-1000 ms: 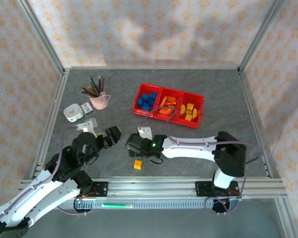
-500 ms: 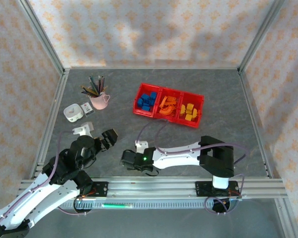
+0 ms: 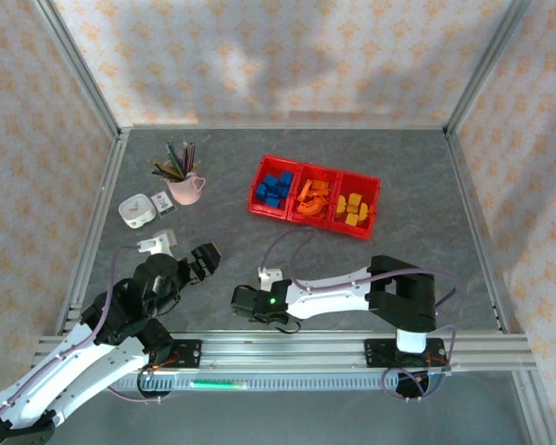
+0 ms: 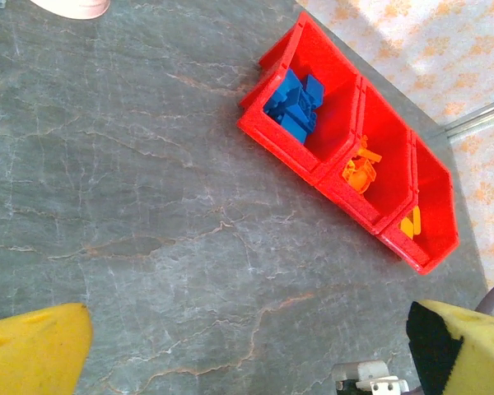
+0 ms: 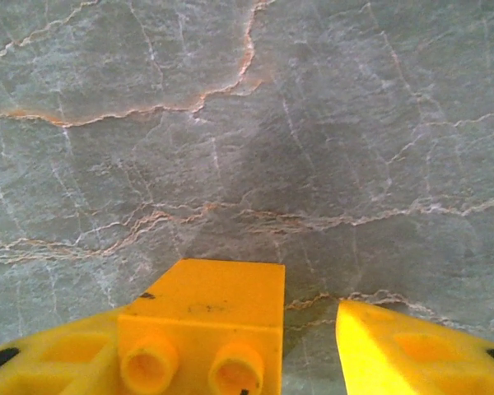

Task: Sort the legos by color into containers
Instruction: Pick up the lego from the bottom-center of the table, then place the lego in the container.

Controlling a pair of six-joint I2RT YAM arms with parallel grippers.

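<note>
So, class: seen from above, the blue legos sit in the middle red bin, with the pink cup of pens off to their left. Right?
Not quite. The top external view shows the blue legos in the left-end red bin, not the middle one; the pink cup of pens is indeed off to their left.

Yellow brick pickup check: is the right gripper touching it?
Touching, one side only. Right wrist view: brick sits against one finger; bare table shows between it and the other.

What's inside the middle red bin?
A pile of orange legos, some curved arches, in the middle bin. The floor beneath is covered; anything under the pile can't be seen.
</note>
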